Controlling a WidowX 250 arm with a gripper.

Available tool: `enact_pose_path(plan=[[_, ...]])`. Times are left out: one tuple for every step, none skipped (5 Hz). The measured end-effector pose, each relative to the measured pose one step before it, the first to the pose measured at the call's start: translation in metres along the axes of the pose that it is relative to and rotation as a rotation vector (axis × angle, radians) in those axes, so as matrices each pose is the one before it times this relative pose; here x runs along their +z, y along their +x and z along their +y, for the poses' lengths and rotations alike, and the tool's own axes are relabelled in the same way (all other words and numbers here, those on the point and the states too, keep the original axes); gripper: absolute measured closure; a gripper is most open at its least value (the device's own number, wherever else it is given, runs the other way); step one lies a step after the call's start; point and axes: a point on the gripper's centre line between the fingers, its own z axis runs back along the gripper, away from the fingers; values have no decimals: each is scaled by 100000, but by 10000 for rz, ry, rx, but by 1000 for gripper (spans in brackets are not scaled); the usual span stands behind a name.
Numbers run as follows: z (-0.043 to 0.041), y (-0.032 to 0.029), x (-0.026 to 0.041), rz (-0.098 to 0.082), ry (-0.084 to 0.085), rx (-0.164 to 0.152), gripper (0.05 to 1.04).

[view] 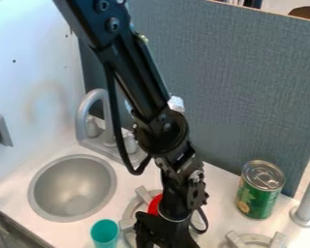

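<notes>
Gripper [162, 233] stands nearest the camera, low in the view, to the view's right of the sink [57, 184] and over the burner [143, 194]. How far open it is, and whether it has hold of anything, cannot be told. Its arm [141, 82] slants down from the top edge, passing to the right of the sink.

Two things lie closest to the gripper. Item one: a teal cup [105, 233], upright with its mouth uppermost, just beyond the sink's lower right side. Item two: a red thing [155, 204], farther right of the sink, at the burner and partly hidden behind the gripper; its kind cannot be determined.

Also noted: the faucet [82, 114] rises behind the sink; a green can [258, 193] stands upright, well apart to the sink's right.

Assessment of handling: quarters are tight between sink and burner. Sound work here would keep the gripper upright, align it squarely before any contact, and allow clearance from the cup's rim, which a sideways sweep could tip. Pressure on the cup should be light, as thin walls may flex. Lifts should be straight up, clear of the burner's raised prongs.
</notes>
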Motion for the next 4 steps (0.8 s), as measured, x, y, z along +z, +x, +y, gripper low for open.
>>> enact_pose_path(plan=[[-281, 460, -473, 32, -61, 10, 83], [-158, 534, -747, 76, 12, 43, 83], [-561, 374, 27, -39, -31, -148, 83], [-1036, -354, -50, 22, 39, -246, 83]])
